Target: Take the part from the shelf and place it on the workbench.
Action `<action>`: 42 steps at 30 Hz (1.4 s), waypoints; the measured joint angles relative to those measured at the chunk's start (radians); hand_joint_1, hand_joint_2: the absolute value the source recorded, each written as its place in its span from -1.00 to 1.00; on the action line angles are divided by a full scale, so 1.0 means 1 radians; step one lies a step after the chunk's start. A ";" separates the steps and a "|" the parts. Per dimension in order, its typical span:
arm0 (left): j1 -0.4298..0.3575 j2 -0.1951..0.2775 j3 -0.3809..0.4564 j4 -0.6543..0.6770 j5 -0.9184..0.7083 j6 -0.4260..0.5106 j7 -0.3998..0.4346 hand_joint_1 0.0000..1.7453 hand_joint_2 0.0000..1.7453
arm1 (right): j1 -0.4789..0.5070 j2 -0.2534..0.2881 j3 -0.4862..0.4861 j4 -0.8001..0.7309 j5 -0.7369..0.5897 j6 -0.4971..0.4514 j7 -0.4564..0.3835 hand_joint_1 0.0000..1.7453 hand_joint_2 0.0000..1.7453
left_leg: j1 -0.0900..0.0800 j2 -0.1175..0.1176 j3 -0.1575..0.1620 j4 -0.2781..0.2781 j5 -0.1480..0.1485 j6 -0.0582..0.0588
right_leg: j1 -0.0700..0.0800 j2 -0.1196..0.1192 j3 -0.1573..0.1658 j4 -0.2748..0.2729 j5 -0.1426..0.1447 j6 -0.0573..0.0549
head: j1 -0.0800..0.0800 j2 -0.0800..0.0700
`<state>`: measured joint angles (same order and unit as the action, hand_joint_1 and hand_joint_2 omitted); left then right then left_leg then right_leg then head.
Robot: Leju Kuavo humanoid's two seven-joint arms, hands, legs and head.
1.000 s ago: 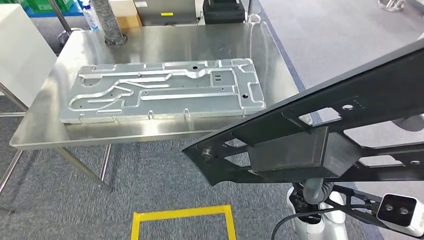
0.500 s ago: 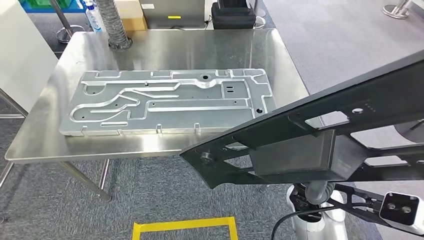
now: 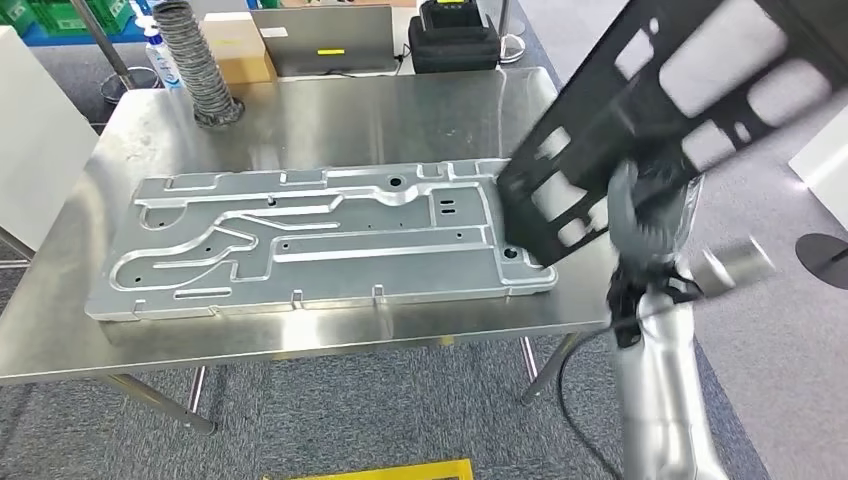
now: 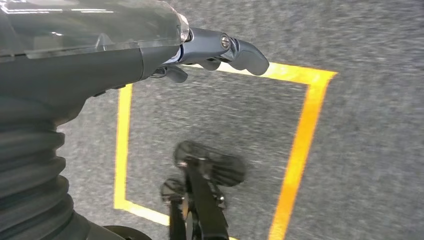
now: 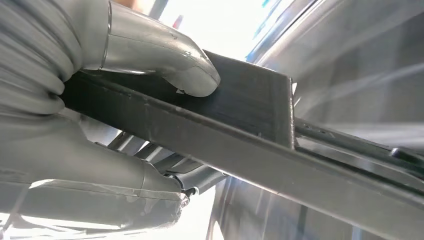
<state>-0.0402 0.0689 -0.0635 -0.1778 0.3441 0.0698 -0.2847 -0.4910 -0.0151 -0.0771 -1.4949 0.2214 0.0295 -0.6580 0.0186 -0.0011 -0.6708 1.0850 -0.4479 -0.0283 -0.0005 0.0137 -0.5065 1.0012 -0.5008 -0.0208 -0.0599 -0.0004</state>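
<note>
While our right hand grips the part, a flat black frame with cut-out windows, we hold it tilted in the air above the right end of the workbench. In the head view its lower corner hangs over the right end of the plate, a long grey machined slab with grooves and small holes that lies flat along the steel top; whether the corner touches the slab we cannot tell, since the part is blurred there. Our right arm rises from below, just beyond the bench's right edge, with a black cable beside it. In the right wrist view the thumb presses on one face of the part's dark bar and the palm closes under the other face.

Our left hand hangs over grey carpet, holding nothing; its dark fingers are stretched out from the palm. Under it, yellow tape marks a square on the floor.

At the far side of the bench stand a grey ribbed hose, a laptop and a black case. Behind them we see a cardboard box and a spray bottle. A white panel stands to the left of the bench.
</note>
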 joint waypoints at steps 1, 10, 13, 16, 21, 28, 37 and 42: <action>0.000 0.000 0.000 0.000 -0.003 0.000 -0.002 -1.00 1.00 | -0.041 -0.018 0.002 0.038 0.079 -0.092 0.024 1.00 1.00 | -0.002 0.002 0.001 -0.034 0.043 0.007 | 0.000 0.000 0.001 0.007 -0.011 0.007 | 0.000 0.000; -0.008 -0.001 0.000 0.000 -0.014 -0.003 -0.006 -1.00 1.00 | -0.199 -0.091 0.067 0.162 0.281 -0.269 0.125 1.00 1.00 | -0.003 -0.006 0.023 -0.061 0.050 0.056 | -0.012 -0.007 -0.153 0.265 -0.122 0.051 | 0.000 0.000; -0.009 -0.003 0.000 0.000 -0.031 -0.006 -0.004 -1.00 1.00 | -0.251 -0.099 0.132 0.206 0.530 -0.314 0.227 1.00 1.00 | -0.002 -0.009 0.040 -0.061 0.036 0.048 | -0.018 -0.008 -0.194 0.245 -0.043 0.053 | 0.000 0.000; -0.029 -0.006 -0.001 0.000 -0.049 -0.008 0.009 -1.00 1.00 | -0.362 -0.086 0.261 0.291 0.806 -0.289 0.337 1.00 1.00 | -0.005 -0.005 0.054 -0.061 0.024 0.033 | -0.016 -0.007 -0.134 0.059 0.071 0.045 | 0.000 0.000; -0.060 -0.012 -0.003 -0.001 -0.067 -0.008 0.031 -1.00 1.00 | -0.495 0.022 0.498 0.517 1.034 -0.177 0.406 1.00 1.00 | -0.002 -0.004 0.055 -0.058 0.014 0.002 | -0.009 -0.003 -0.118 0.016 0.079 0.012 | 0.000 0.000; -0.064 -0.017 -0.003 -0.001 -0.067 -0.014 0.031 -1.00 1.00 | -0.547 0.190 0.742 0.864 1.078 -0.007 0.359 1.00 1.00 | 0.000 -0.004 -0.071 0.178 -0.059 -0.007 | 0.007 -0.010 -0.101 0.011 0.071 -0.017 | 0.000 0.000; -0.068 -0.024 -0.004 -0.002 -0.085 -0.021 0.032 -1.00 1.00 | -0.560 0.223 0.832 1.067 1.063 0.072 0.352 1.00 1.00 | -0.001 -0.003 0.039 -0.060 0.036 0.032 | 0.013 -0.008 -0.116 0.062 0.025 0.014 | 0.000 0.000; -0.076 -0.026 -0.004 -0.002 -0.093 -0.023 0.032 -1.00 1.00 | -0.558 0.223 0.844 1.111 1.054 0.071 0.360 1.00 1.00 | 0.001 0.000 0.046 -0.063 0.034 0.040 | -0.003 -0.009 -0.243 0.314 -0.071 0.034 | 0.000 0.000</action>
<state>-0.1161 0.0426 -0.0674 -0.1793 0.2507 0.0465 -0.2531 -1.0491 0.2081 0.7672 -0.3843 1.2755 0.1000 -0.2979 0.0201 -0.0007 -0.6252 1.0224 -0.4143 0.0122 -0.0035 0.0044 -0.7497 1.3157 -0.5722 0.0132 -0.0599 -0.0004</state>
